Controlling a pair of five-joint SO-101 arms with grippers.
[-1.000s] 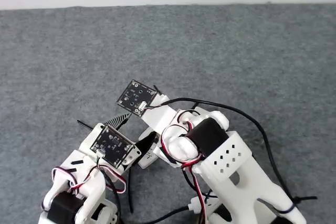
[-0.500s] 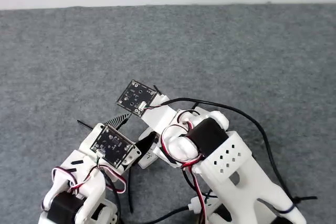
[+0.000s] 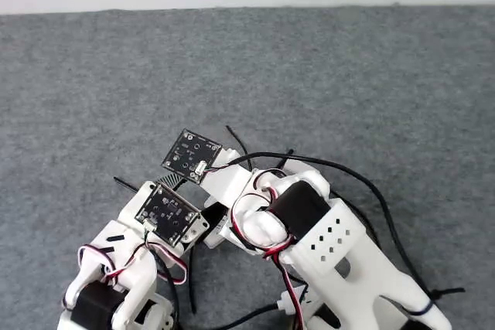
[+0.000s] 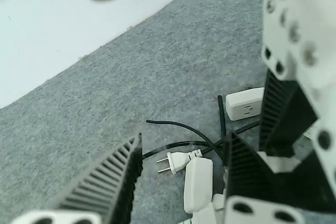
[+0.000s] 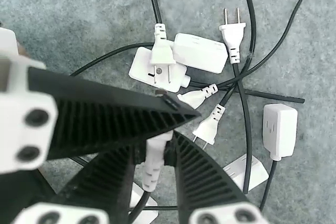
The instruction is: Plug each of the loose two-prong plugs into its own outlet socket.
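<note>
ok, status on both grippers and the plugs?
Left gripper open, empty. Right gripper shut on a white two-prong plug, prongs hidden. Black cords tangled around white outlet sockets.

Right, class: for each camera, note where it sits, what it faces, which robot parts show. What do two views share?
High view: fixed above, looking down on grey mat; left arm, right arm show.
Left wrist view: left arm, looking past the open left pincer at a loose plug.
Right wrist view: right arm, above the cord tangle; right pincer grips a white plug.
Shared: both wrist views show the tangle.
</note>
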